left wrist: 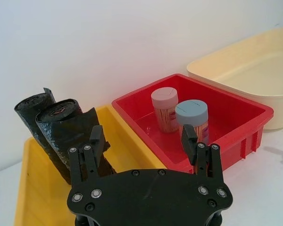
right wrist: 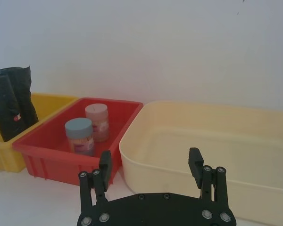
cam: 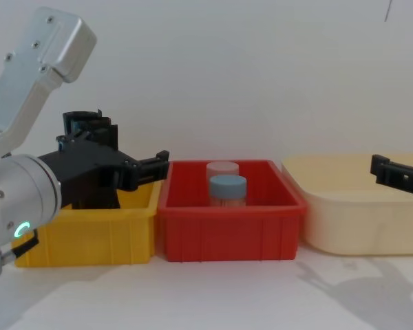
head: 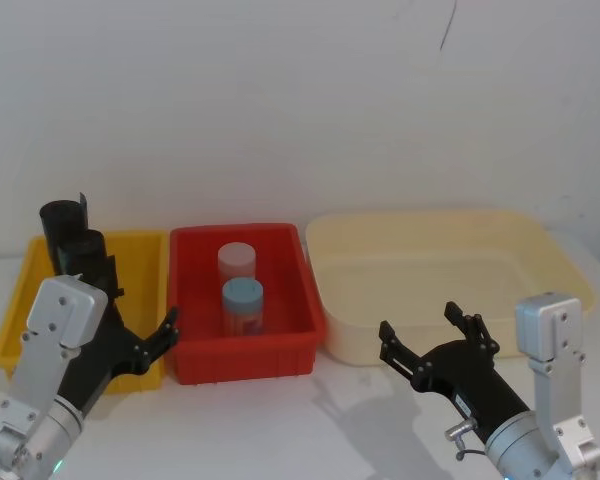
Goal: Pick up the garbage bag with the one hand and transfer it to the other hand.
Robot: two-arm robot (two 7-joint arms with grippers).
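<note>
Since the garbage bag (left wrist: pixel 56 123) touches the thinner roll (left wrist: pixel 30 113), my left end effector (left wrist: pixel 142 136), jaws apart, may clamp the wrong one.

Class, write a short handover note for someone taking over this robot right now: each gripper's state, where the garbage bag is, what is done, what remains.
Left gripper: open, empty, facing the rolls from the front of the yellow bin, touching nothing.
Right gripper: open, empty, in front of the cream tub.
Garbage bag: the thick black roll, standing in the yellow bin beside a thinner black roll.
Done: nothing grasped yet.
Left: close the left gripper on the thick roll, lift it, pass it to the right gripper.
</note>
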